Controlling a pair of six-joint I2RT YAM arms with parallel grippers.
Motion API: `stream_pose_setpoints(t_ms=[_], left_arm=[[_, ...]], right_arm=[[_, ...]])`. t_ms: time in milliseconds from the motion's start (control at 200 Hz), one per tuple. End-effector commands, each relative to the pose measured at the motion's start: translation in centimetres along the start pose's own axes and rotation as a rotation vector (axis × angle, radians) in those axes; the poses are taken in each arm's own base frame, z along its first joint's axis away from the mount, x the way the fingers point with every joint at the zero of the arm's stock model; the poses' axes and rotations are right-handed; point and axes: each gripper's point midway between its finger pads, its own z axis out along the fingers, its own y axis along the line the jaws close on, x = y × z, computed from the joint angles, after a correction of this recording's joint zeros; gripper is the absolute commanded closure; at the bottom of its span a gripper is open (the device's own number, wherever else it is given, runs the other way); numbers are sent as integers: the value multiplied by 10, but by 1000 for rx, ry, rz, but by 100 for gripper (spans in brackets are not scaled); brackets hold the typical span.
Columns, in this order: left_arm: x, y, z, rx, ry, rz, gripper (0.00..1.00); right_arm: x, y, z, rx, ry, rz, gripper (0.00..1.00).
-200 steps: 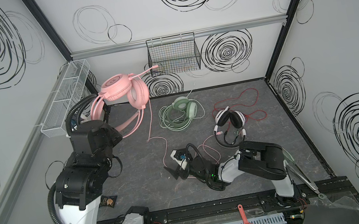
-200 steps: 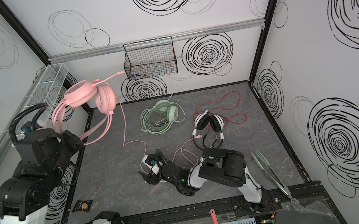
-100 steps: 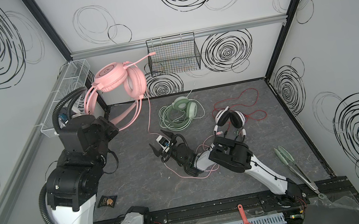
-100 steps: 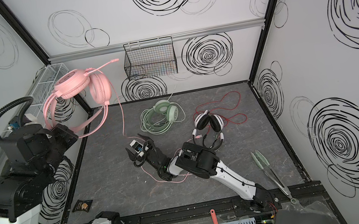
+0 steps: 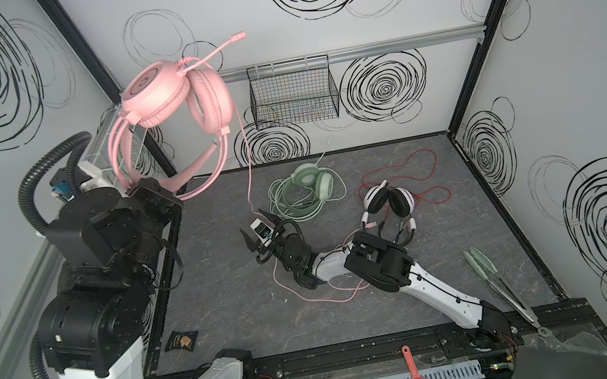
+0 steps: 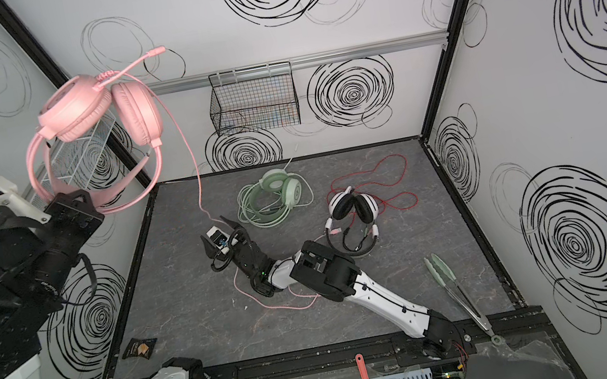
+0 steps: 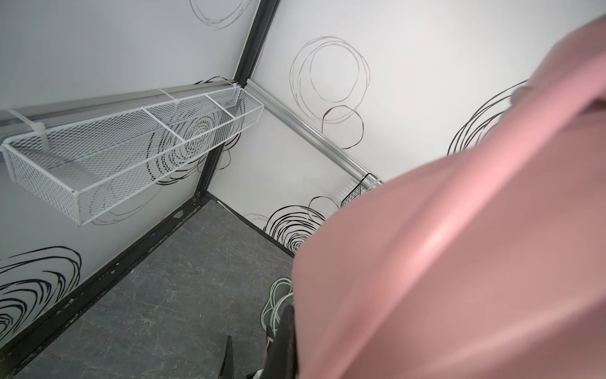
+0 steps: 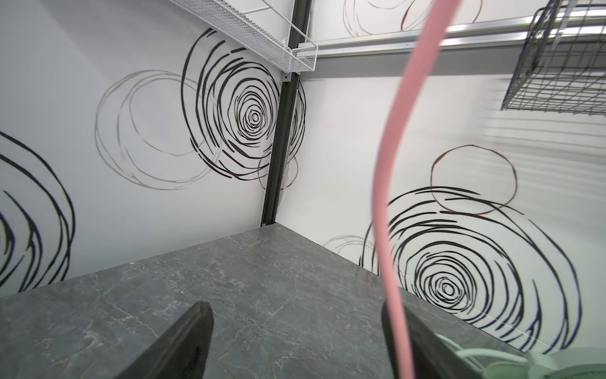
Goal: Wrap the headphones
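Top views both show three headsets: pink [image 5: 156,94], mint [image 5: 308,176], white-and-black [image 5: 401,203].

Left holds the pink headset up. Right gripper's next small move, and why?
Probably close the right gripper on the pink cable: its jaws stand open with the cable beside one finger, hanging from the pink headset that the left gripper holds aloft.

the left arm [image 5: 92,244] is built of boxy matte-black joint housings over glossy white shells, with a ribbed black hose [image 5: 25,195] looped alongside. the right arm [image 5: 438,293] has slim white links, black joints and a thin black cable; the right gripper [image 5: 255,224] ends in tapered black fingers [image 8: 183,341].
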Motion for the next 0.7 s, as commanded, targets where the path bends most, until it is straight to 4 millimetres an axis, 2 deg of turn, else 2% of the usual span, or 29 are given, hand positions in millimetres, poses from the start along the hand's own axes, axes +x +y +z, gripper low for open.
stream_pose_setpoints(t_ms=[0,115,235,340,410,535,635,695], left_arm=[[-31,-21,-10,97,-100,-87,100],[-34,-21,-11,91,-111,-84,100],[-39,-22,-14,90,-125,-85,100],[-42,-20,-14,76,-137,-80,100],[-39,-18,-7,50,-134,-69,100],[-28,-13,8,15,-116,-54,100],[-16,-8,22,-16,-95,-36,100],[-7,-5,31,-35,-76,-23,100]], right_arm=[[-10,-17,1,52,-38,1,26],[-11,-24,-2,49,-39,23,45],[-9,-23,-7,11,-33,31,70],[-13,-22,-23,-29,-23,56,84],[-24,-19,-42,-66,-18,63,89],[-52,-14,-92,-167,23,65,100],[-72,2,-133,-354,104,88,100],[-85,11,-150,-451,177,113,100]])
